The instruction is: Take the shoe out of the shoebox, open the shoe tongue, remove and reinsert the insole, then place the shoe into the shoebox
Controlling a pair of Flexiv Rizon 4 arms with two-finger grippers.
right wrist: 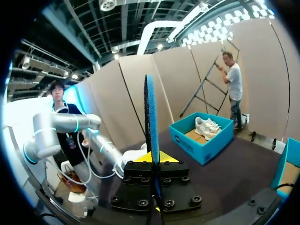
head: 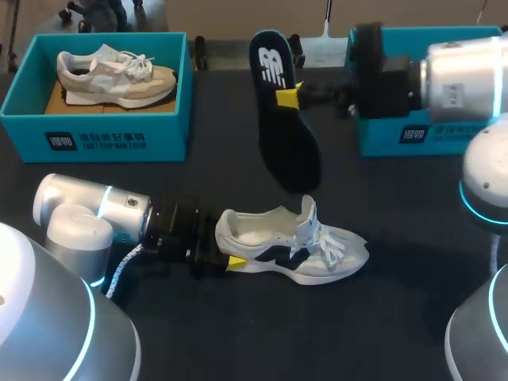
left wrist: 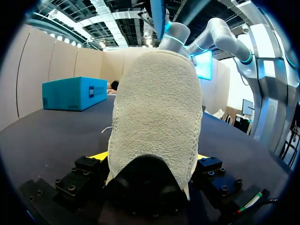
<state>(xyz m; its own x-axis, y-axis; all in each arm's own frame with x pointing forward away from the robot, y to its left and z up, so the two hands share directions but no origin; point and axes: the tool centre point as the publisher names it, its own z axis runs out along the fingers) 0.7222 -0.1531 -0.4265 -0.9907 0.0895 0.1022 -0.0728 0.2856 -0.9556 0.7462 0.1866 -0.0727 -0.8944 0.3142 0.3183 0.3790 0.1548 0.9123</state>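
Observation:
A white sneaker with navy trim (head: 294, 246) lies on the dark table, toe to the right. Its heel (left wrist: 154, 117) sits between the wide-apart fingers of my left gripper (head: 230, 258) (left wrist: 152, 157), a yellow tip close at each side. My right gripper (head: 290, 97) (right wrist: 153, 158) is shut on a dark blue insole (head: 282, 111) and holds it in the air above the table, over the far middle. In the right wrist view the insole (right wrist: 150, 122) shows edge-on, rising from between the fingers.
A teal shoebox (head: 119, 139) at the far left holds a beige shoe (head: 111, 75). A second teal shoebox (head: 421, 135) stands at the far right, partly hidden behind my right arm.

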